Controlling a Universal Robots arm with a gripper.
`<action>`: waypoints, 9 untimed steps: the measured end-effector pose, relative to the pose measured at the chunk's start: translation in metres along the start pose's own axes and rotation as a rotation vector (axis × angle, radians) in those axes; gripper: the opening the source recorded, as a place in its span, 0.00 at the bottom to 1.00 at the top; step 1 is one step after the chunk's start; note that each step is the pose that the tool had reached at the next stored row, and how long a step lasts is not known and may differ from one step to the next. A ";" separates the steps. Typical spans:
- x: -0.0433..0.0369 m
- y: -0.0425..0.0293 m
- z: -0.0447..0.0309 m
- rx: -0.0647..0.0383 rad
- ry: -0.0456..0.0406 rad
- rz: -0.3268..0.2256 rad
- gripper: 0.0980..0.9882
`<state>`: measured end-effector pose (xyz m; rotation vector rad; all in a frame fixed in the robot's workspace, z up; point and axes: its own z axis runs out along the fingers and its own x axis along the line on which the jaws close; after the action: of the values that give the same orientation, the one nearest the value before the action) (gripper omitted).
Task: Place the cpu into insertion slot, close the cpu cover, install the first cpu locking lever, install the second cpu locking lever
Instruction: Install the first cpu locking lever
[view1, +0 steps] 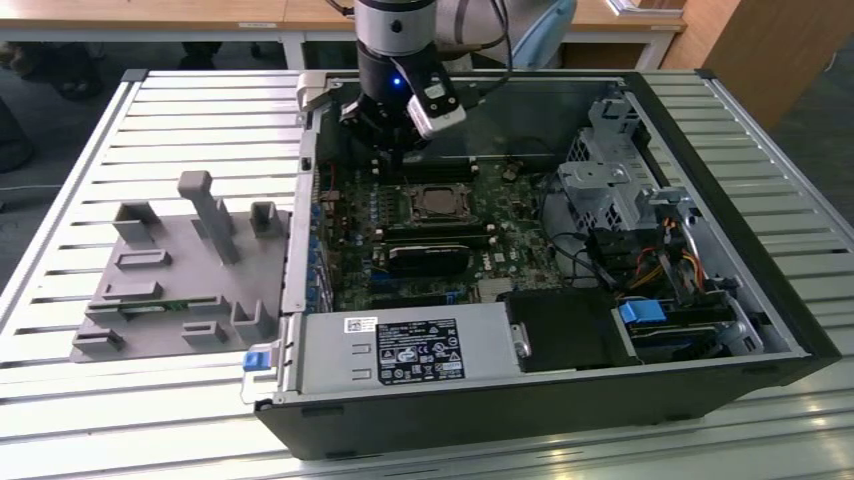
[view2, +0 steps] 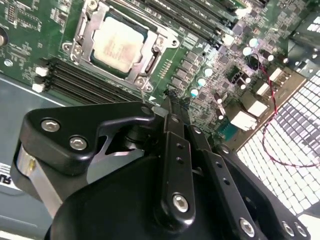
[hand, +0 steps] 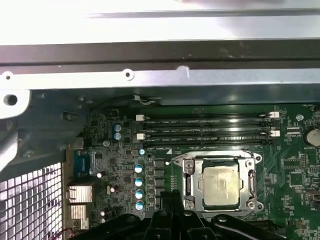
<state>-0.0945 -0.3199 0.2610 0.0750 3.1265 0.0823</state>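
one cpu (view1: 434, 203) lies in the insertion slot (view1: 412, 205) near the middle of the motherboard (view1: 518, 216) in the exterior view. the gripper (view1: 388, 158) hangs above the board edge beside the case wall, apart from the cpu.

second wrist view: the gripper's fingers (view2: 172, 130) are drawn together, with nothing between them. the cpu cover (view2: 86, 36), a thin silver frame, lies flat around the cpu's pale silvery-beige face.

first wrist view: the cpu (hand: 220, 186) sits square in the frame. judged light, rigid and fragile; grip by opposite edges only.
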 end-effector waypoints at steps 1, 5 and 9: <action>0.0010 0.0008 0.0002 0.000 0.0001 0.000 0.01; 0.0046 0.0056 0.0016 0.000 0.0000 0.000 0.01; 0.0080 0.0122 0.0042 0.000 0.0000 0.000 0.01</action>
<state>-0.1019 -0.3072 0.2574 0.0748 3.1265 0.0822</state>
